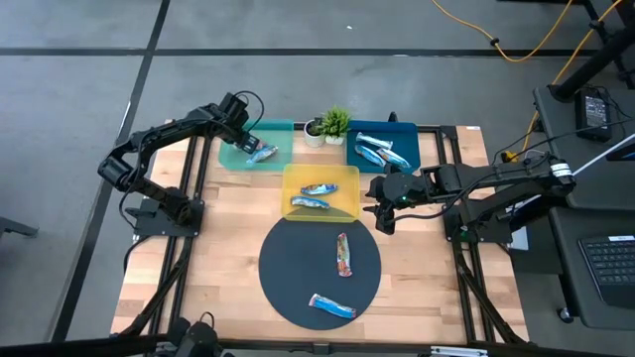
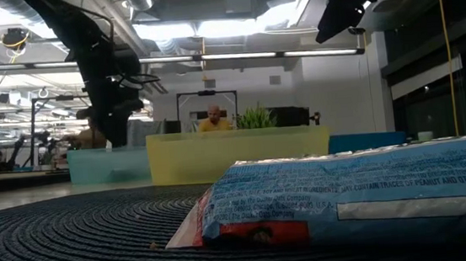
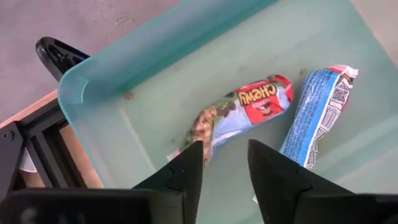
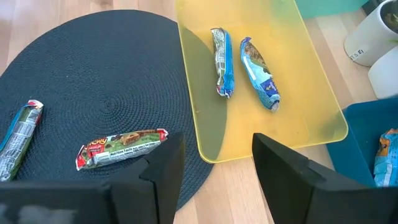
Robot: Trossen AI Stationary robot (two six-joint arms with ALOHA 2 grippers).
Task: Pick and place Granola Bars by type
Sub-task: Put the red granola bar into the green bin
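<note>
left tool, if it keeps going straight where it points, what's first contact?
Most likely the red-label Chewy bar lying in the teal tray, directly ahead of the open left tool. Depth is unclear; it could meet the tray floor just short of it.

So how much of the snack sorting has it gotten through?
Most of it. Two bars lie in the teal tray, two in the yellow tray, and a few in the blue tray. The left gripper hovers open over the teal tray's bars, holding nothing. The right gripper is empty too. Two bars remain on the dark round mat.
</note>
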